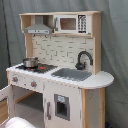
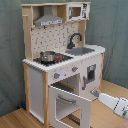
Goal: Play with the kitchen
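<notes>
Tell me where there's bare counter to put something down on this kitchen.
Bare room: the rounded counter end past the sink, and the strip before the sink. Crowded: the stovetop, which holds the pot. The open oven door blocks the low front.

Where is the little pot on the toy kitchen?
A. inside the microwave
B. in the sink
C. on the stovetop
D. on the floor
C: in both exterior views the little pot sits on the black stovetop of the kitchen, beside the sink and not in it.
</notes>
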Available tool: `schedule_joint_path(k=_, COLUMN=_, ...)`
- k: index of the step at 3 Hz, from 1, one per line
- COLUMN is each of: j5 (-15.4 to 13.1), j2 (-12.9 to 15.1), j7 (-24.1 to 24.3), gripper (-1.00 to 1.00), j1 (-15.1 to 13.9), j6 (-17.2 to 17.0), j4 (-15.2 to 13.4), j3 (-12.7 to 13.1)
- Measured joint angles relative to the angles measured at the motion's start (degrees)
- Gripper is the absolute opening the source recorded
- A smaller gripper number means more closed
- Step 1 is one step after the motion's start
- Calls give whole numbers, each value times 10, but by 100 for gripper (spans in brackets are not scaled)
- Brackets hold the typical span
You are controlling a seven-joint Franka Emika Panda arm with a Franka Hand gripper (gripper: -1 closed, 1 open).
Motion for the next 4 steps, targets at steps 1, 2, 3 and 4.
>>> schedule_joint_path(k=1, j5=-17, j2=0, j7=54, gripper=100, j1=-6, j6=0, j4=4, j3=8)
schedule_joint_path(k=2, j5=-34, j2=0, j7=108, gripper=100, j1=-13, j6=0, j4=11, j3=15)
schedule_joint_path(k=3, j5=-56, j2=0, j7=176, gripper=100, j1=-28, j6=-1, j4=28, j3=24)
schedule_joint_path(k=4, j5=-67, j2=-1, j7=234, gripper=100, j1=-47, j6=-3, j4=52, j3=33)
